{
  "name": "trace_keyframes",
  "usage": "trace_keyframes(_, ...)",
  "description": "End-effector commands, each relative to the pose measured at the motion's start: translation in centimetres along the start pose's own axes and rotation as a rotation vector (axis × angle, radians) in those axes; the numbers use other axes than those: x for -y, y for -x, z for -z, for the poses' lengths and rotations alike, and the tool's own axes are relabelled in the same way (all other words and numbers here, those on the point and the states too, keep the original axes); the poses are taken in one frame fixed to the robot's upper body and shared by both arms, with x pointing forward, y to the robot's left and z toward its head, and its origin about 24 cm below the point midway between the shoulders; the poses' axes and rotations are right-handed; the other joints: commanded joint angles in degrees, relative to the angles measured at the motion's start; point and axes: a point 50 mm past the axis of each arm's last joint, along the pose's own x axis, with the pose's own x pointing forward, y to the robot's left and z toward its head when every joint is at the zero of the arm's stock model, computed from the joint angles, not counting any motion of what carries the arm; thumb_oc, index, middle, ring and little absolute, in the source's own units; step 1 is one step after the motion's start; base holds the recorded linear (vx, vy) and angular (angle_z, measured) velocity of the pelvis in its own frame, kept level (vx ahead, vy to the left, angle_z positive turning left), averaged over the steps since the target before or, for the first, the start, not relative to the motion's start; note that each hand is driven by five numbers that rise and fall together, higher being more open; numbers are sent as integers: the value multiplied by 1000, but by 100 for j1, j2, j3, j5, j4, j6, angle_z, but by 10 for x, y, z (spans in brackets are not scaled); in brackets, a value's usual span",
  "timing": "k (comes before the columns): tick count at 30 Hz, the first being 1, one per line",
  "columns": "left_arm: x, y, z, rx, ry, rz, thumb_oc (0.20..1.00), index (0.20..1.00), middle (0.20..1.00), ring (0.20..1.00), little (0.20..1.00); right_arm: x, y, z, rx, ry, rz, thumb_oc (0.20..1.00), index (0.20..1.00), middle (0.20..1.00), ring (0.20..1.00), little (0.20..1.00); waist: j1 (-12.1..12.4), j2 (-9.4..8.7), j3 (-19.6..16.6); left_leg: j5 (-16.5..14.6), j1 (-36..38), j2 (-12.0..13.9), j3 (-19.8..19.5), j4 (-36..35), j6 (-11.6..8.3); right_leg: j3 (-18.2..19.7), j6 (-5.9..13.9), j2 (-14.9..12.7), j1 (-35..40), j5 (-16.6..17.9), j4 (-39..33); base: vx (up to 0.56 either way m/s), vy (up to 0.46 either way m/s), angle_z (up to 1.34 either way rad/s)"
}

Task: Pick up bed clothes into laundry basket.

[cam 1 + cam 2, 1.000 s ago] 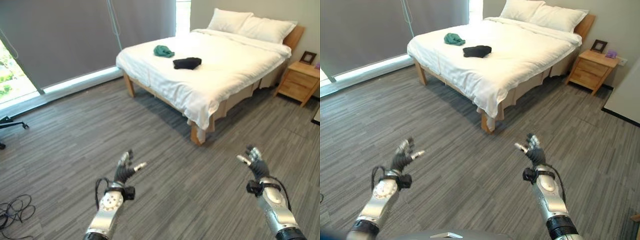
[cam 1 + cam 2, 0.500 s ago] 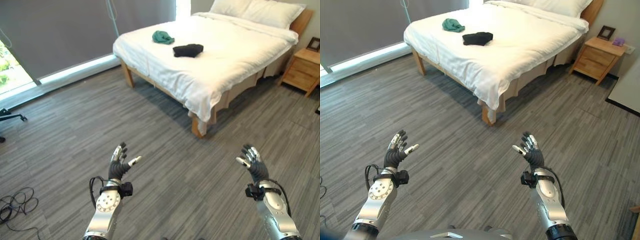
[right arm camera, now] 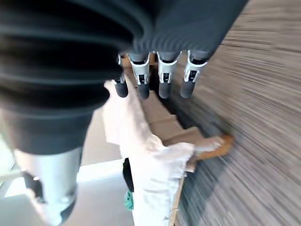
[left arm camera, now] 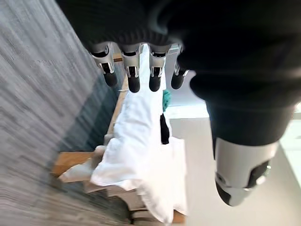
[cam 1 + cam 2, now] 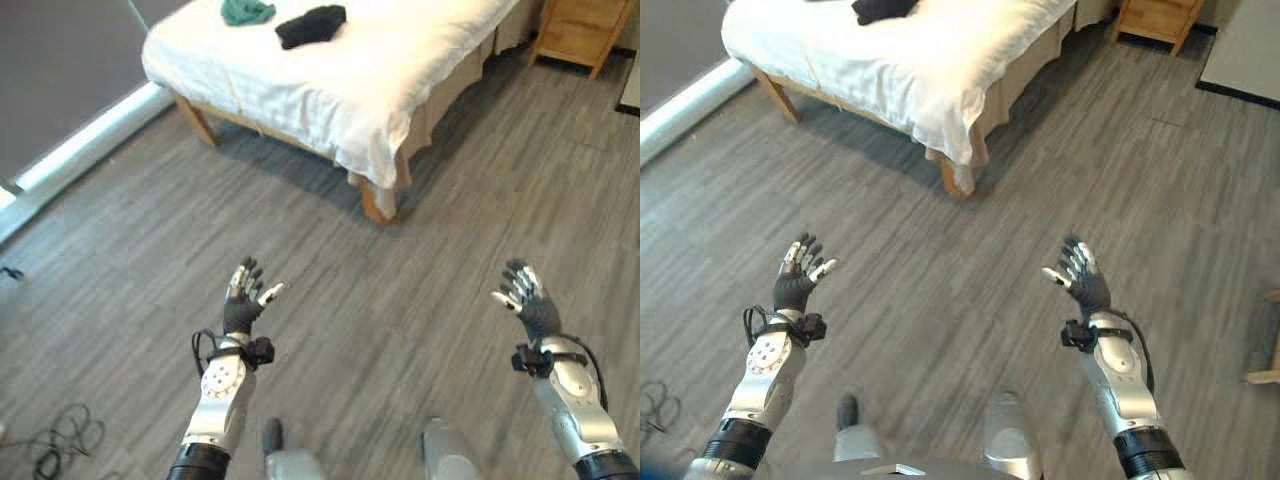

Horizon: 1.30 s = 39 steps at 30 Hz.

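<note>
On the bed (image 5: 400,90), green garment (image 5: 247,11) in left eye view, both hands (image 5: 243,303) (image 5: 528,300) spread, empty.

Two garments lie on one bed (image 5: 400,90): one green garment (image 5: 246,10) and one black garment (image 5: 311,25), close together but apart. One wooden nightstand (image 5: 578,32) stands beside the bed. Two robot hands are raised over the floor (image 5: 330,250): one left hand (image 5: 241,305) and one right hand (image 5: 529,300).
</note>
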Motion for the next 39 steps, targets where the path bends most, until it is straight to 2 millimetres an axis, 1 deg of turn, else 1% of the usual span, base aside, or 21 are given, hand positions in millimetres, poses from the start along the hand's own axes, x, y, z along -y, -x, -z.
trace_keyframes(1,-1,-8,-24,90,-112,122,1000,1000,1000,1000,1000,-34,0,-7,84,-154,-34,1000,1000,1000,1000,1000,22,-727,-144,-749,195,-704,818,102,-210,104,345,-1835,505,2946,-1276,411,1218,0)
trace_keyframes(2,-1,-8,-24,90,-112,122,1000,1000,1000,1000,1000,-34,0,-7,85,-154,-34,1000,1000,1000,1000,1000,30,-735,-158,-733,180,-713,829,94,-205,120,349,-1842,478,2963,-1282,312,1250,28)
trace_keyframes(3,-8,-8,-31,109,-162,116,1000,1000,1000,1000,1000,-47,5,0,57,-228,-70,1000,1000,1000,1000,1000,8,-625,-72,-720,360,-1026,927,-133,10,3,224,-1829,167,3270,-885,79,592,-1)
trace_keyframes(5,-11,-7,-31,104,-168,119,1000,1000,1000,1000,1000,-52,8,4,37,-230,-98,1000,1000,1000,1000,1000,-33,-557,-20,-687,436,-1134,991,-226,102,-8,166,-1760,42,3317,-547,95,601,-7)
trace_keyframes(6,-11,-7,-29,92,-193,138,1000,1000,1000,1000,1000,-51,14,10,2,-174,-133,1000,1000,1000,1000,1000,-187,-388,26,-663,577,-1325,941,-408,308,262,38,-1095,-41,2793,290,82,404,-26)
trace_keyframes(7,-11,-7,-29,92,-192,138,1000,1000,1000,1000,1000,-51,14,10,2,-174,-133,1000,1000,1000,1000,1000,-179,-382,12,-654,561,-1321,948,-412,306,270,36,-1088,-65,2803,290,131,580,-13)
trace_keyframes(9,-13,-8,-32,106,-237,136,1000,1000,1000,1000,1000,-49,17,9,5,-127,-157,1000,1000,1000,1000,1000,-176,-317,62,-712,814,-1555,1029,-590,509,-105,-71,-708,-164,2302,836,75,316,16)
trace_keyframes(10,-13,-8,-32,106,-237,136,1000,1000,1000,1000,1000,-49,17,9,5,-127,-157,1000,1000,1000,1000,1000,-176,-316,59,-712,811,-1554,1029,-590,509,-105,-72,-706,-166,2304,835,132,385,6)
trace_keyframes(11,-15,-7,-33,115,-237,122,1000,1000,1000,1000,1000,-45,18,9,4,-77,-170,1000,1000,1000,1000,1000,-194,-278,78,-754,985,-1727,1095,-677,608,-443,-186,-236,-351,1819,1157,147,328,3)
trace_keyframes(12,-15,-7,-33,119,-230,112,1000,1000,1000,1000,1000,-43,17,7,12,-45,-172,1000,1000,1000,1000,1000,-208,-268,77,-762,1049,-1767,1136,-701,617,-495,-221,15,-472,1578,1158,147,328,0)
trace_keyframes(13,-15,-7,-33,119,-230,112,1000,1000,1000,1000,1000,-43,17,7,12,-45,-172,1000,1000,1000,1000,1000,-207,-271,80,-762,1054,-1769,1138,-703,617,-493,-221,14,-471,1575,1163,134,190,-26)
trace_keyframes(14,-13,-8,-33,129,-218,92,1000,1000,1000,1000,1000,-41,13,0,44,-26,-164,1000,1000,1000,1000,1000,-220,-325,49,-786,1161,-1877,1220,-754,622,-794,-249,271,-521,1345,761,120,153,-35)
trace_keyframes(17,-4,-7,-27,118,-169,103,1000,1000,1000,1000,1000,-37,10,-4,64,-7,-150,1000,1000,1000,1000,1000,-279,-441,-61,-864,1248,-2003,1333,-828,601,-999,-273,577,-389,1261,-241,146,92,-21)
trace_keyframes(22,5,-5,-27,127,-177,139,1000,1000,1000,1000,1000,-34,-1,-20,137,154,-153,1000,1000,1000,1000,1000,-63,-651,-202,-910,1212,-2108,1557,-770,577,-1662,-297,384,302,1405,-1589,55,-40,-19)
trace_keyframes(25,0,-1,-25,126,-143,97,1000,1000,1000,1000,1000,-30,-7,-32,190,116,-119,1000,1000,1000,1000,1000,102,-681,-353,-904,1229,-2096,1677,-839,544,-1516,-310,508,653,1474,-2090,77,-79,-24)
trace_keyframes(27,-13,5,-22,103,-153,48,1000,1000,1000,1000,1000,-9,-2,-45,240,154,-47,1000,1000,1000,1000,1000,130,-675,-434,-935,1312,-2065,1693,-843,524,-1517,-334,561,879,1463,-2269,127,-89,-14)
trace_keyframes(32,-22,3,-31,142,-170,-16,1000,1000,1000,1000,1000,-1,-2,-46,246,160,-1,1000,1000,1000,1000,1000,164,-705,-388,-975,1400,-1963,1810,-791,454,-1571,-363,601,978,1439,-2313,41,-77,-12)
trace_keyframes(34,-22,1,-35,162,-151,-23,1000,1000,1000,1000,1000,-1,-3,-46,245,152,-10,1000,1000,1000,1000,1000,165,-796,-252,-992,1078,-1834,1901,-13,290,-1646,-421,560,966,1379,-2191,-85,-116,-11)
trace_keyframes(35,-20,-2,-38,179,-134,-24,1000,1000,1000,1000,1000,-4,-5,-47,251,144,-25,1000,1000,1000,1000,1000,180,-869,-121,-880,730,-1703,1919,783,97,-1698,-482,516,964,1351,-2141,-122,-160,-1)
trace_keyframes(37,-10,-6,-40,198,-62,-20,1000,1000,1000,1000,1000,-16,-7,-42,235,116,-67,1000,1000,1000,1000,1000,279,-939,96,-276,67,-1395,1794,1694,-254,-1809,-586,437,1135,1249,-2157,-32,-109,22)
trace_keyframes(39,-8,-7,-39,199,-57,-13,1000,1000,1000,1000,1000,-18,-7,-42,232,112,-72,1000,1000,1000,1000,1000,271,-952,103,-277,-101,-1310,1814,1614,-217,-1845,-570,380,1197,1236,-2206,110,19,0)
